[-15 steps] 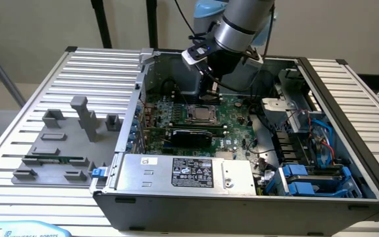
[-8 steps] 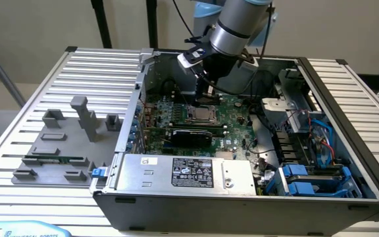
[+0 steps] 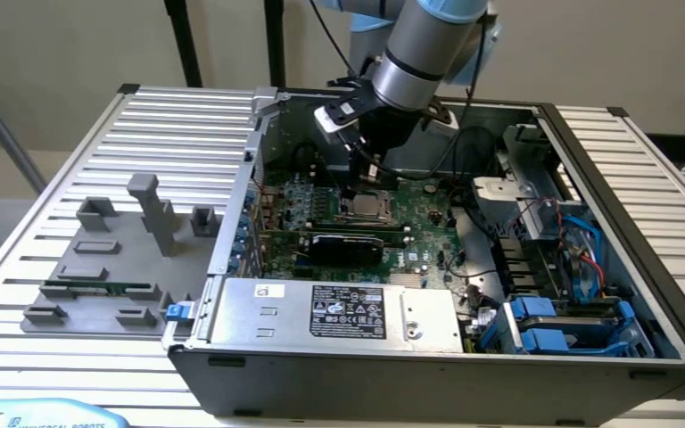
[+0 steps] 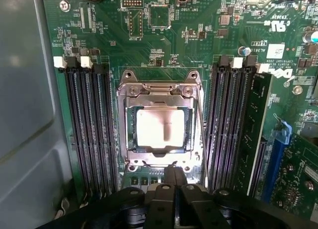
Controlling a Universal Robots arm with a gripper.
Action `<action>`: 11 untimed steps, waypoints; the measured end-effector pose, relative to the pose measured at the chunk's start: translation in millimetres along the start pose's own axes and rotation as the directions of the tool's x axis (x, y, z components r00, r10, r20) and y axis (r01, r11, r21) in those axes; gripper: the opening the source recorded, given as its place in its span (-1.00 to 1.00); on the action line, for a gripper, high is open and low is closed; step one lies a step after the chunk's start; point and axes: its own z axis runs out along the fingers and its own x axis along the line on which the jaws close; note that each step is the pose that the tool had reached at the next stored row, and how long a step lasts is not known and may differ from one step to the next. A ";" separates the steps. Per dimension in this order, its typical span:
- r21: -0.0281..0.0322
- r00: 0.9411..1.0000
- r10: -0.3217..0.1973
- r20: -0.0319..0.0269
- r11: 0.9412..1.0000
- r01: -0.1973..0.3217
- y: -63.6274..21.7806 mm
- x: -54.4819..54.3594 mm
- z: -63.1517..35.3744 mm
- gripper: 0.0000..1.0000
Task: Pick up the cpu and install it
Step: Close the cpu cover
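Note:
The cpu [image 4: 160, 128] shows its pale silvery square top lying flat inside the metal socket frame [image 4: 160, 89] on the green motherboard [image 4: 164, 45]. My gripper [image 4: 175, 173] hangs just above the socket's near edge with its black fingers drawn together and nothing between them; it is apart from the chip. In the exterior view the gripper [image 3: 367, 175] reaches down into the open computer case [image 3: 438, 366], right over the cpu [image 3: 367, 208] in the middle of the board.
Black memory slots [image 4: 92, 124] flank the socket, with a green stick [image 4: 253, 139] seated in one slot. A power supply [image 3: 342, 312], cables and blue drive bays [image 3: 557, 325] crowd the case. Grey fixture blocks [image 3: 152, 214] and a memory stick [image 3: 96, 289] lie on the slatted table at the exterior view's left.

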 end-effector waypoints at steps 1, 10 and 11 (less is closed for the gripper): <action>0.000 1.000 -0.001 -0.003 1.000 0.001 0.0 0.0 1.2 -0.79; 0.000 1.000 -0.004 -0.014 1.000 0.004 1.1 0.1 16.0 -0.79; 0.000 1.000 -0.004 -0.015 1.000 0.004 1.4 0.1 17.5 -0.79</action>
